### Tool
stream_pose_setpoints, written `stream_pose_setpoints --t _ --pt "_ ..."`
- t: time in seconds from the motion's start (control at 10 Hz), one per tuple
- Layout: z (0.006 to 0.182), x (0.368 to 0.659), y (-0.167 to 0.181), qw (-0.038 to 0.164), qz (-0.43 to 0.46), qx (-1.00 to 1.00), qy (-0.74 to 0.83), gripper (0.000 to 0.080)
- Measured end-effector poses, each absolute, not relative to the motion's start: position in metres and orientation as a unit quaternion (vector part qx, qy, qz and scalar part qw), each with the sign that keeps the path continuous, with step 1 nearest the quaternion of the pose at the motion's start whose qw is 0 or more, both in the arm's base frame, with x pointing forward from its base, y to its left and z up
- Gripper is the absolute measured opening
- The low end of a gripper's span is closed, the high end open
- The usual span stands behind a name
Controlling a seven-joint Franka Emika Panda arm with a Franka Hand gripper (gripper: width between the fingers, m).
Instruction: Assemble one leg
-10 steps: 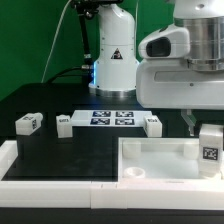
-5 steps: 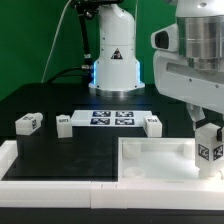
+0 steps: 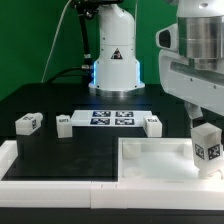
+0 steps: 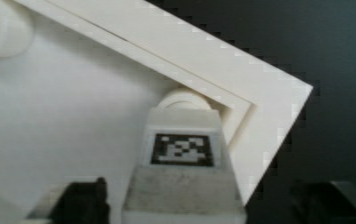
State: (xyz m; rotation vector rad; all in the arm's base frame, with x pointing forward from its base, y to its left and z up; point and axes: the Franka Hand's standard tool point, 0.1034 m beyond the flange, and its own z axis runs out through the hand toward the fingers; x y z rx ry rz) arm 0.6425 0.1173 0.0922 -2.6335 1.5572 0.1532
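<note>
Above the tray's (image 3: 150, 144) corner socket (image 4: 180, 100), jaws stand open around 1 leg (image 3: 207, 143). Risk: any offset or tilt would likely catch it on the socket rim.

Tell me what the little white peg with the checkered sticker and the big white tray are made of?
The small white blocky peg: probably hard plastic, smooth matte faces with crisp edges; its black-and-white tag looks like printed paper. The big white square tray: likely the same matte plastic, moulded rim.

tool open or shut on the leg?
Open around the leg: it sits in the tool in the wrist view and stands in the tray's corner in the exterior view.
</note>
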Motion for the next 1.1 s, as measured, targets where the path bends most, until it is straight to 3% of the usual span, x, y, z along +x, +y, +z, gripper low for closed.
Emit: stream_pose_setpoints --t 0.1,0.2,1.1 --pt "0.0914 0.6418 0.1181 0.041 0.049 -0.880 0.471 0.0619" --pt "0.0895 0.6403 0.1177 0.044 0.046 -0.918 0.392 0.0640" --pt "0.0855 0.6392 0.1134 0.059 0.023 -0.995 -0.083 0.0649"
